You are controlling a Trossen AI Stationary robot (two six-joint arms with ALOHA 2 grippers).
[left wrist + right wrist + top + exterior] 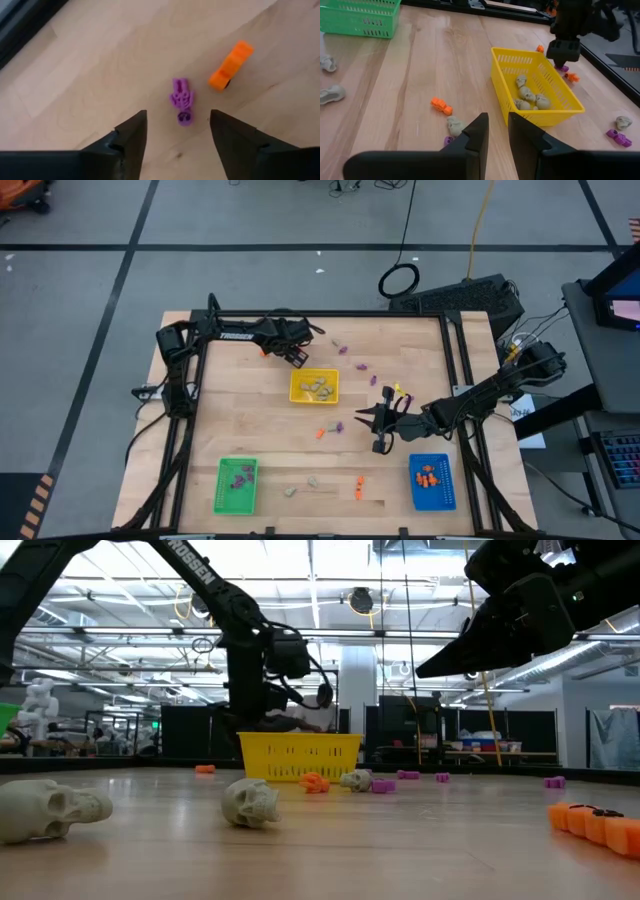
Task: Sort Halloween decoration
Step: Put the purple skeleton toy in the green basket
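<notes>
the sorting is partly done, judging by how things lie: beige skulls sit in the yellow tray point(314, 387), purple pieces in the green tray point(236, 485) and orange ones in the blue tray point(432, 482), with many halloween trinkets loose on the table point(250, 430) around the yellow tray. the step in hand looks like a pick by the left gripper point(296, 355), which hangs just beyond the yellow tray's far left corner; in its wrist view its fingers stand apart with a purple trinket point(182, 100) lying on the wood between and just ahead of the tips, and an orange trinket point(230, 65) close beside that. the next move likely calls for a straight drop so the fingers close on the purple piece alone — the orange neighbour is near enough to be nudged — then a carry to the green tray, which sits well apart from the yellow tray at the table's near left. the right gripper point(382, 420) hangs on the near right side of the yellow tray, its fingers a narrow gap apart and holding nothing; a beige skull point(455, 124) and an orange piece point(441, 105) lie on the wood between it and the yellow tray. hard to make out: in the high view the left gripper covers its own target, and the small pieces beyond the yellow tray show only as specks — their shapes cannot be told.
</notes>
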